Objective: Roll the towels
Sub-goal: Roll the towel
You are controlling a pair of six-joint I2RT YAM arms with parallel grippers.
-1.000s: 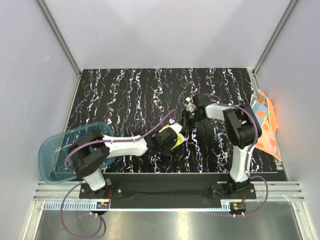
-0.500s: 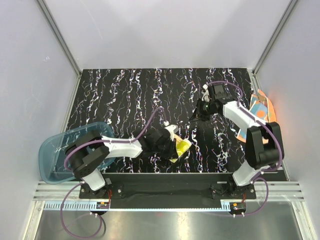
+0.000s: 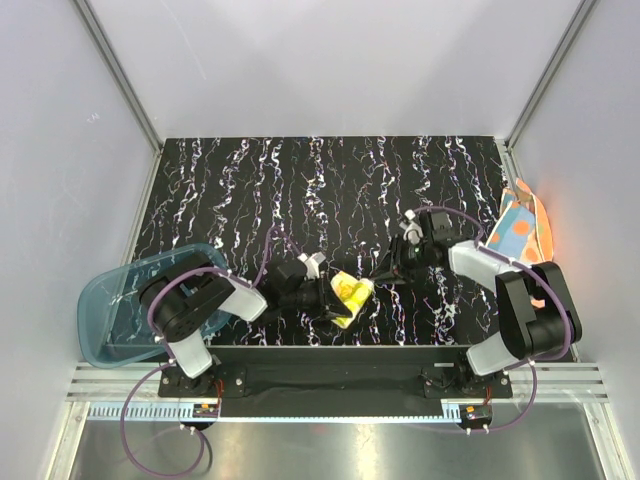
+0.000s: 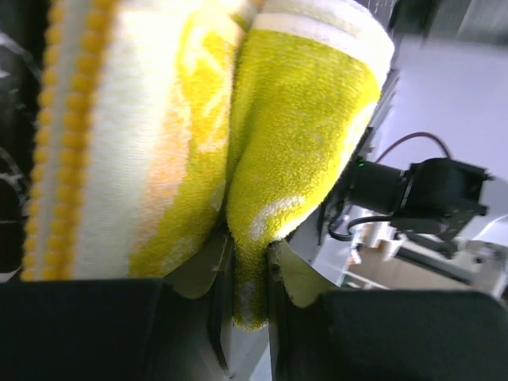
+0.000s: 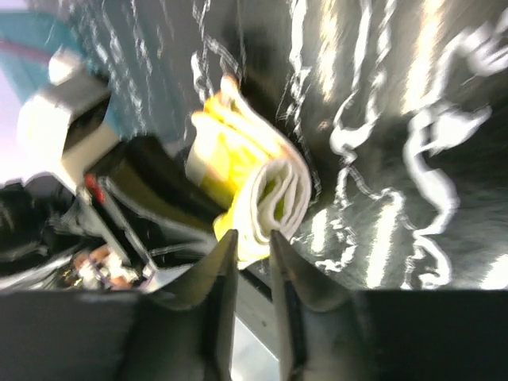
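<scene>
Towels on a black marbled desk (image 3: 250, 190): from above, the left hand (image 3: 332, 297) and the right hand (image 3: 384, 277) close in from either side on the yellow towel (image 3: 352, 293), a loose roll lying near the front edge. The orange towel (image 3: 527, 236) sits at the desk's right edge, against the wall and well apart from both hands. A blue tray (image 3: 105, 300) overhangs the desk's left side.

From the left wrist, the left hand's fingers (image 4: 295, 278) pinch a fold of the yellow towel, which fills most of the view.

From the right wrist, in a blurred view, the right hand's fingers (image 5: 218, 266) stand narrowly apart with the roll's end at their tips. Whether they grip it cannot be told.
</scene>
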